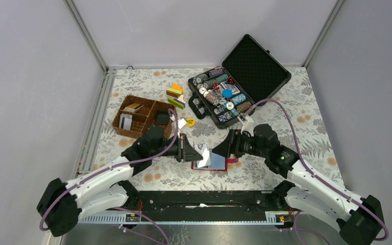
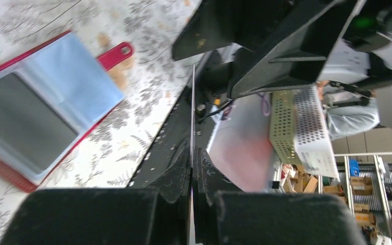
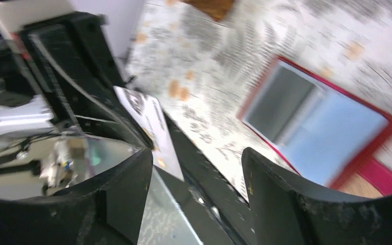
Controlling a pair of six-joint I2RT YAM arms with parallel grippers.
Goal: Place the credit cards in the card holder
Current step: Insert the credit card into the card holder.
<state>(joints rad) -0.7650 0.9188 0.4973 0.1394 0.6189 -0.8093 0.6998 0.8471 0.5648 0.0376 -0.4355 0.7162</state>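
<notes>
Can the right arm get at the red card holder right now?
Probably yes. The right gripper hangs open beside the open card holder with nothing between them. The left gripper, shut on a credit card, crowds only the holder's opposite edge.

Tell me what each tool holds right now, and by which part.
The left tool pinches a whitish credit card by one edge; the right tool stands open, holding nothing.

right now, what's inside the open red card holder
The card holder lies open: clear pockets, one side light blue, the other greyish. From above, the white card in the left gripper covers part of it.
</notes>
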